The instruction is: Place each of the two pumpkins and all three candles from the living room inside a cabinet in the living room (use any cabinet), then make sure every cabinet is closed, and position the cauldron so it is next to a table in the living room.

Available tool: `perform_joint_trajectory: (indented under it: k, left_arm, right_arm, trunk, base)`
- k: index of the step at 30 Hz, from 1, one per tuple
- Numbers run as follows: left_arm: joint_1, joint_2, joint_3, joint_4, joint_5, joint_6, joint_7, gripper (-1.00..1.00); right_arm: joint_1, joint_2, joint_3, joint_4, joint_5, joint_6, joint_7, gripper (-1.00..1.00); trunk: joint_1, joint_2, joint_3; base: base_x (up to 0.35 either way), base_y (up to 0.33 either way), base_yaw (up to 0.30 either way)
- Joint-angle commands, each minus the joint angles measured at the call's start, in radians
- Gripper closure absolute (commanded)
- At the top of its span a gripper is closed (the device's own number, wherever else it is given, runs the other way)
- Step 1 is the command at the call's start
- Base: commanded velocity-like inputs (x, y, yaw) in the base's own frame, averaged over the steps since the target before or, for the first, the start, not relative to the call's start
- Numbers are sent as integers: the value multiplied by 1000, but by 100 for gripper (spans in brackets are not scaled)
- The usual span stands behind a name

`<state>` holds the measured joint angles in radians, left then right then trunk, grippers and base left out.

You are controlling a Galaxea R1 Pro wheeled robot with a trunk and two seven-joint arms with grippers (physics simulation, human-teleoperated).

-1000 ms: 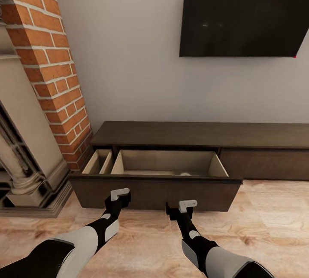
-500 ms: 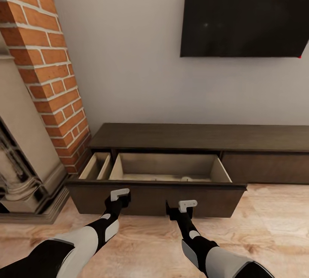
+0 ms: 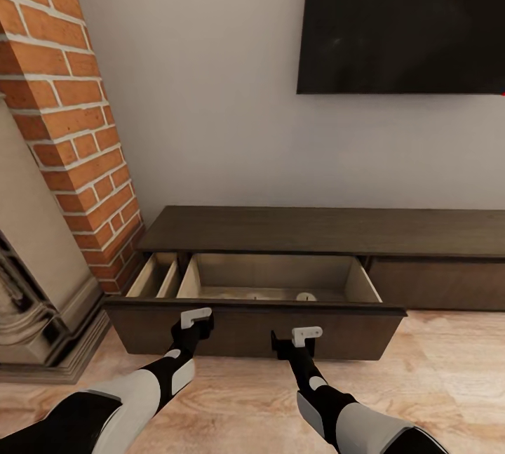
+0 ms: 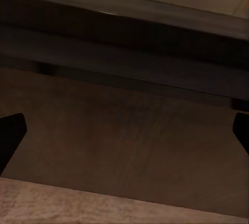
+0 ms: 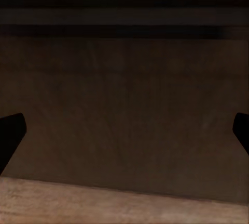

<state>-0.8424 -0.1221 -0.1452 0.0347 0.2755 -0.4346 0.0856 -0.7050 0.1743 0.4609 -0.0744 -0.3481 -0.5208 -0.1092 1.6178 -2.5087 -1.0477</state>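
The long dark-brown cabinet (image 3: 330, 229) stands against the wall with its left drawer (image 3: 252, 324) pulled out, showing a pale wood interior. The pale top of a candle (image 3: 304, 296) peeks over the drawer's front edge. My left gripper (image 3: 198, 331) and right gripper (image 3: 289, 347) hang just in front of the drawer front, both open and holding nothing. In the left wrist view the left gripper (image 4: 124, 135) faces the brown drawer panel (image 4: 129, 130) at close range. The right gripper (image 5: 124, 135) likewise faces the panel (image 5: 124, 109) in the right wrist view. The pumpkins, cauldron and table are out of view.
A brick column (image 3: 70, 110) and a stone fireplace (image 3: 35, 285) stand at the left, close to the drawer's end. A black TV (image 3: 407, 19) hangs on the wall above. The cabinet's right drawer front (image 3: 442, 284) is shut. Wood floor (image 3: 449, 370) lies to the right.
The whole view has shifted as the camera came nearer the cabinet. More of the drawer's inside shows, with the candle top clearer. Both arms keep the same pose in the picture.
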Motion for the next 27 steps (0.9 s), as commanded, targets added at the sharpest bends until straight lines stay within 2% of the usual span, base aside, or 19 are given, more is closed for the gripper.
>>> perform_joint_trajectory:
  k: [1, 9, 27]
  left_arm:
    - [-2, -1, -9, 4, 5, -6, 3, -100]
    - [1, -1, -8, 5, 5, -6, 3, -100]
    - [3, -1, -8, 5, 5, -6, 3, -100]
  right_arm:
    - [-1, 0, 9, 1, -5, -2, -6, -100]
    - [-1, 0, 9, 0, -5, -2, -6, -100]
    - [-1, 0, 10, -1, -3, -2, -6, -100]
  trunk:
    - [0, 0, -1]
    - [0, 0, -1]
    - [0, 0, -1]
  base:
    - [3, 0, 0]
    - [27, 0, 0]
    - [272, 0, 0]
